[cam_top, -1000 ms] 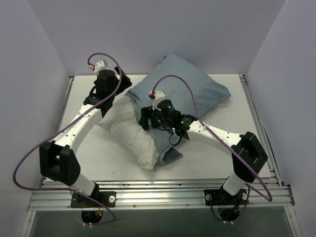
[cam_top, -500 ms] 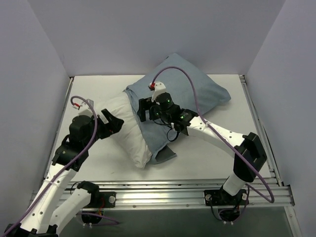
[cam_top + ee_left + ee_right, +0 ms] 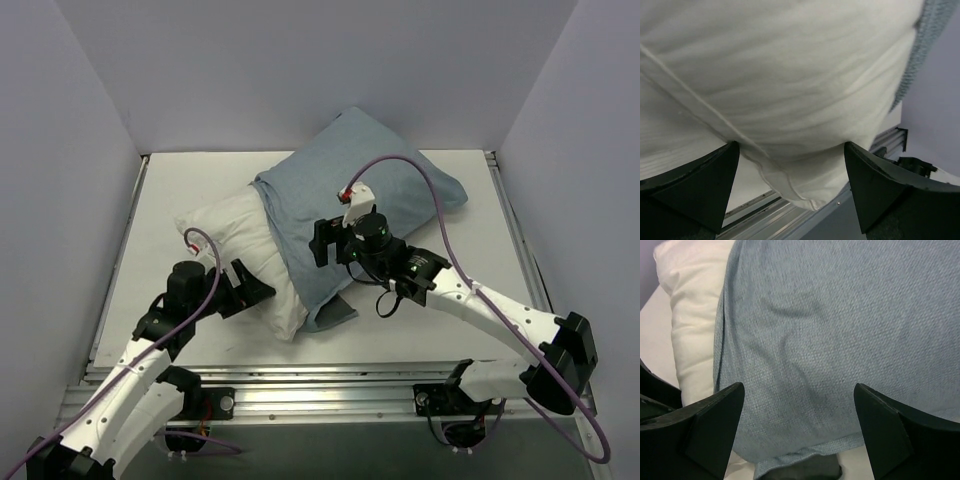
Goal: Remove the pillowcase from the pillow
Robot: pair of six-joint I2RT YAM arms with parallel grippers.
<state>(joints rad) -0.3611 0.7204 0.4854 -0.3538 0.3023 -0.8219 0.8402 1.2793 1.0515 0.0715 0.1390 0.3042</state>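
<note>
While pillowcase (image 3: 350, 180) half-covers pillow (image 3: 228, 232), left end effector (image 3: 255, 283) agape, empty, right end effector (image 3: 317, 243) likewise.

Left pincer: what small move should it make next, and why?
Probably ease forward a little and close on the bare white pillow. The left pincer stands open, facing the pillow's seam edge, not yet gripping. The pillowcase covers only the far end, and the right pincer hangs open over it. Holding the pillow would let the case be pulled off.
</note>
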